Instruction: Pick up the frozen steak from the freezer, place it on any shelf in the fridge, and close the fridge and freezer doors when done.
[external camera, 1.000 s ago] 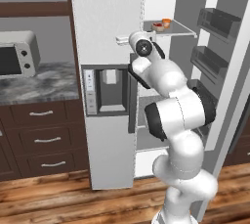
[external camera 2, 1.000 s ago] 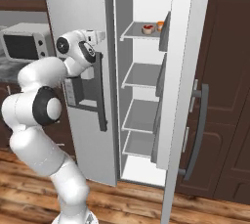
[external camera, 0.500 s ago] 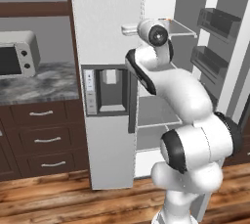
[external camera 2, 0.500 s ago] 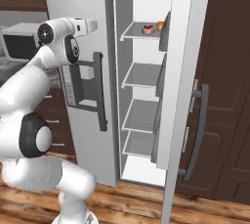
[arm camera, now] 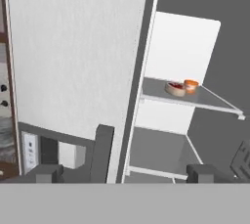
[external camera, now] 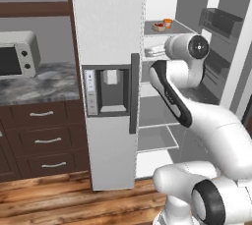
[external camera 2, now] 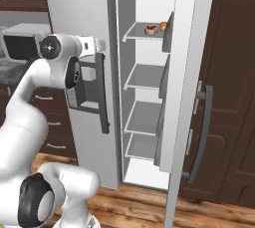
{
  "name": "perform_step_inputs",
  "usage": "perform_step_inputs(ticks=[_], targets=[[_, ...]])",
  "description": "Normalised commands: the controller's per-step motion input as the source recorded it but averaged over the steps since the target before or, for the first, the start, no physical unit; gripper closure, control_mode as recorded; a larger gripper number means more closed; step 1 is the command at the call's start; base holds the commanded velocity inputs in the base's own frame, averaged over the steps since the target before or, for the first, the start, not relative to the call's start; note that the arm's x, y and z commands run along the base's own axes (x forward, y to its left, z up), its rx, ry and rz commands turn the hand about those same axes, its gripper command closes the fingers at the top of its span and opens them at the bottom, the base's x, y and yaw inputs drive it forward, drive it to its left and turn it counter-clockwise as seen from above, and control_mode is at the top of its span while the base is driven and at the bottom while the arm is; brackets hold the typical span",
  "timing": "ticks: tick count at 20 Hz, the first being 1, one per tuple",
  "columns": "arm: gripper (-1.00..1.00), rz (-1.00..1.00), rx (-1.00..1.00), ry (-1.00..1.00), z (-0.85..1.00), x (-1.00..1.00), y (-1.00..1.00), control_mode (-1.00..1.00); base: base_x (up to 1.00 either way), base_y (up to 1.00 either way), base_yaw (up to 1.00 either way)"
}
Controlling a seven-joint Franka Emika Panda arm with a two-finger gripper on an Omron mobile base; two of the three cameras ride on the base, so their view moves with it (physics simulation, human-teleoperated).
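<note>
The fridge (external camera 2: 144, 80) stood open, its door (external camera 2: 187, 97) swung wide, and on its top shelf (arm camera: 195, 98) we saw a small bowl (arm camera: 176, 88) beside an orange cup (arm camera: 191, 85); whether the bowl held the steak we could not tell. The freezer door (external camera: 108, 71) was closed. The gripper (arm camera: 124, 173) was spread, holding nothing.

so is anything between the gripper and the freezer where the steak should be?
Yes. The freezer door, the one with the dispenser, is shut, so it covers the freezer. The gripper is open just in front of that door's handle. The fridge beside it stands open.
</note>
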Motion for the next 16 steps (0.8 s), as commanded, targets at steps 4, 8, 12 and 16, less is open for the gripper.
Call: perform_step_inputs(ticks=[4, 8, 12, 16], targets=[[-1.0, 0.0, -0.04, 0.15, -0.67, -1.0, -0.2, -1.0, 0.0, 0.0, 0.0], [-1.0, 0.0, 0.0, 0.04, -0.1, -1.0, -0.54, -1.0, 0.0, 0.0, 0.0], [-1.0, 0.0, 0.04, 0.0, 0.02, -1.0, -0.67, -1.0, 0.0, 0.0, 0.0], [-1.0, -0.01, 0.07, 0.0, 0.09, -1.0, -0.84, -1.0, 0.0, 0.0, 0.0]])
